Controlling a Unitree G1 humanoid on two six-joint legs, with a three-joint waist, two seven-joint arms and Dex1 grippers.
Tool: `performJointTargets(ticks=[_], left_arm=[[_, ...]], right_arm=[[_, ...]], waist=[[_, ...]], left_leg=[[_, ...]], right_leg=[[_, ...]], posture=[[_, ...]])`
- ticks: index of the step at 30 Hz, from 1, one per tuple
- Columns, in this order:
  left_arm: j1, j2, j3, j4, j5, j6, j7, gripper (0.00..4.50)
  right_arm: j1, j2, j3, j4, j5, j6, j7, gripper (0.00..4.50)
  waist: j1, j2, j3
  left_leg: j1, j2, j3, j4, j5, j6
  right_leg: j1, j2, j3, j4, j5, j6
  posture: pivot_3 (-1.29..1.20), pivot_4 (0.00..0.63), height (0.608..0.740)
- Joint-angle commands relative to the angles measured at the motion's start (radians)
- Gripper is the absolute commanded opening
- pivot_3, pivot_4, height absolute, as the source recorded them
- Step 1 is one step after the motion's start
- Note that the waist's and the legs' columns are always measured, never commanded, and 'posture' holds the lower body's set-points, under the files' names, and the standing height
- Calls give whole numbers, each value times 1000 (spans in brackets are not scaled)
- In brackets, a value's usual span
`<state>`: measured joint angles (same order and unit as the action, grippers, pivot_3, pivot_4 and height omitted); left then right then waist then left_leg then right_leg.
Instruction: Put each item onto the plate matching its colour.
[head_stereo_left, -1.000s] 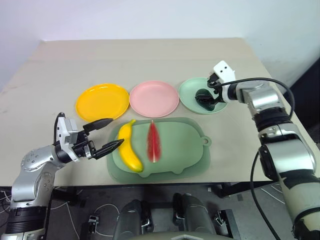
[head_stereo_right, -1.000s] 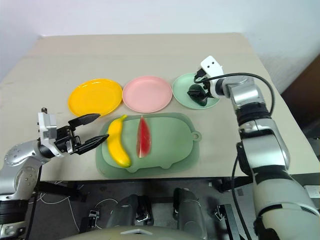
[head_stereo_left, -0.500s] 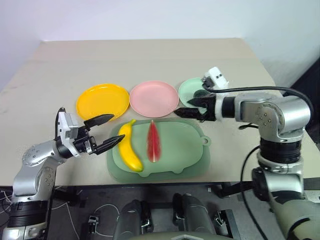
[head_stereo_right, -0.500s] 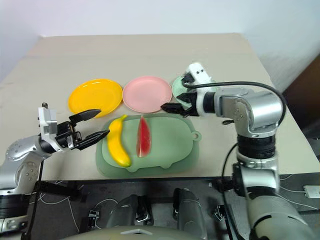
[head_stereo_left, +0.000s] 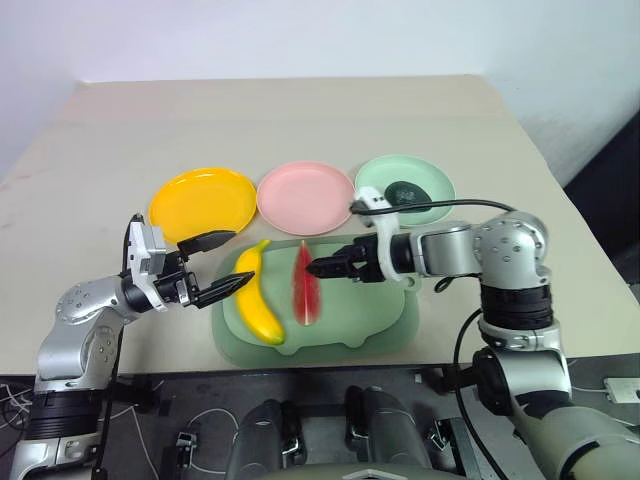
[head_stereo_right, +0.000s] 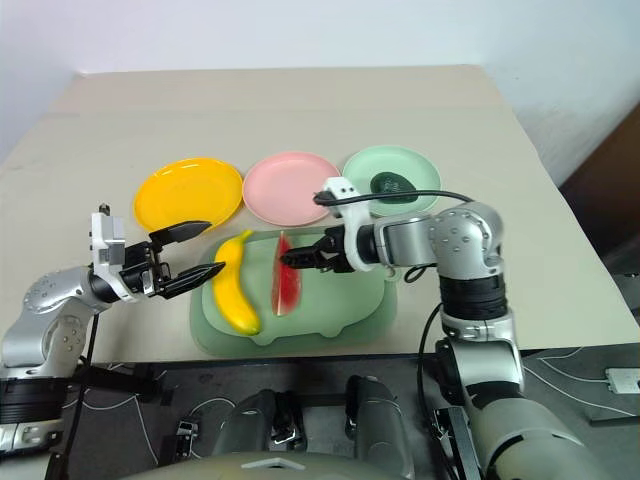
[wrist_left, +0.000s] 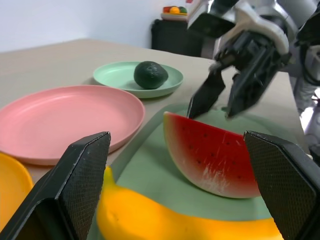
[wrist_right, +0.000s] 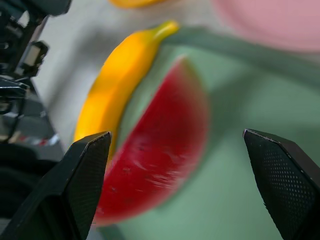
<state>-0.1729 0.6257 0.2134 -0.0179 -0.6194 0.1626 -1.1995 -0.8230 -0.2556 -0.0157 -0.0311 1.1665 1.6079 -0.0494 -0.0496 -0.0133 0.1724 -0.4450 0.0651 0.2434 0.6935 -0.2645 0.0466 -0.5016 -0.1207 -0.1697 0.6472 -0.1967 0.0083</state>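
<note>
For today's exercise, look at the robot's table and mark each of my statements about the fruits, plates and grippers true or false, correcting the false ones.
1. The avocado lies on the mint green plate. True.
2. The banana lies on the yellow plate. False: it lies on the pig-shaped board, beside the watermelon wedge.
3. The pink plate has nothing on it. True.
4. The right gripper is shut on the watermelon wedge. False: it is open, close to the wedge, holding nothing.
5. The left gripper is open near the banana. True.
</note>
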Motion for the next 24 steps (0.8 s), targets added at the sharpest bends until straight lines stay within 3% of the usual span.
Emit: performJointTargets(ticks=[1,6,10,18,24], left_arm=[[-21,9,4,6,2,-14,-18,4500],[-31,8,-2,18,8,-16,-24,4500],[-39,8,-1,31,13,-19,-35,4500],[-36,-2,1,33,22,-29,-40,4500],[-29,-5,1,35,24,-35,-36,4500]], right_arm=[[-54,23,-1,67,184,7,-186,4462],[-72,20,27,131,357,7,-370,4462],[-97,2,117,168,371,7,-456,4462],[-143,-78,288,102,211,7,-354,4462],[-162,-65,345,67,84,7,-215,4462]], waist=[[2,0,0],[6,0,0],[3,0,0],[5,0,0],[5,0,0]], left_leg=[[0,0,0,0,0,0],[0,0,0,0,0,0],[1,0,0,0,0,0],[1,0,0,0,0,0],[2,0,0,0,0,0]], right_leg=[[0,0,0,0,0,0],[1,0,0,-1,0,0],[1,1,0,-1,0,1],[2,1,0,-1,0,1],[3,1,0,-2,0,1]], posture=[[0,150,696],[0,150,696],[0,150,696],[0,150,696],[0,150,696]])
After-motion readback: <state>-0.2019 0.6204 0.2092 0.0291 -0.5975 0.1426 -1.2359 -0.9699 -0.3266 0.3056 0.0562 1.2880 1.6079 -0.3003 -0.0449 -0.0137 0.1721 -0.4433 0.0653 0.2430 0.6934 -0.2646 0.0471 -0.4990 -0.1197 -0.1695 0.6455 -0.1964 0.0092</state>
